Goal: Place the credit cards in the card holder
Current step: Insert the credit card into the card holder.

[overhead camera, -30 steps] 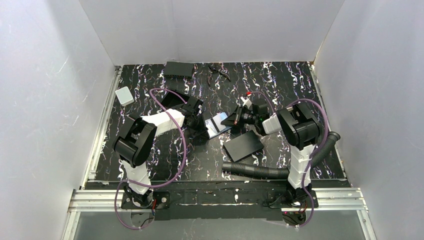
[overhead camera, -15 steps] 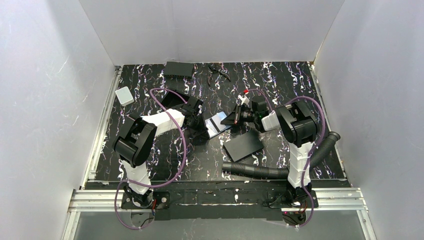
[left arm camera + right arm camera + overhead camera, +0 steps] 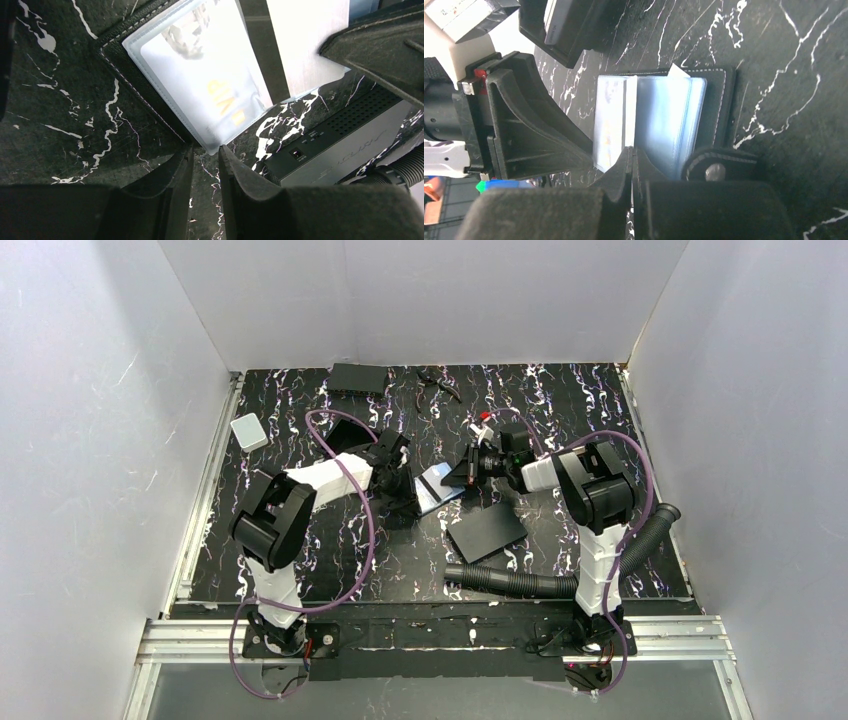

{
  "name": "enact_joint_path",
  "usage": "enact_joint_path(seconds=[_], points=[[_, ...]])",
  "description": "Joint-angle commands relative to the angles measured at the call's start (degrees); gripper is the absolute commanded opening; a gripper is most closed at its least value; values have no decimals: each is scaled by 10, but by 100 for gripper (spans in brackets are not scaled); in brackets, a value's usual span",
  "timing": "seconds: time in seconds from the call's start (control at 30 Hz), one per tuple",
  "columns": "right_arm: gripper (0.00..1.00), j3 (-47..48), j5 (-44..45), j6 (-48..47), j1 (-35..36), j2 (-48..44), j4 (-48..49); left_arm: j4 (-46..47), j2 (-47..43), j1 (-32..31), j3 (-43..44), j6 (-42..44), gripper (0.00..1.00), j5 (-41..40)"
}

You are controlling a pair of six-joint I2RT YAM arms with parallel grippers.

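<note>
Black marbled table [image 3: 560, 400]: card holder [image 3: 438, 490] lies open mid-table, VIP-printed card [image 3: 207, 85] already in its clear pocket. Left gripper [image 3: 205, 170] slightly apart at the pocket corner, empty; right gripper [image 3: 632, 160] pressed together at the pages. I worry a dragged page spills the card.

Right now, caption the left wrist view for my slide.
Left gripper, jaws slightly apart, at the corner of a clear sleeve holding a VIP card in the open card holder.
</note>
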Motion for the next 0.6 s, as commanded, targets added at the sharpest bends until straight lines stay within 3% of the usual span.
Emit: enact_joint_path(seconds=[0.0,0.17,0.57], points=[[1,33,2,-86,-2,-15,-78,-26,4,24,1,26,30,-34],[1,63,-7,-132,-2,-4,-135,-41,30,33,28,43,30,-31],[1,48,-8,-25,15,24,-30,-11,33,32,0,32,23,-7]])
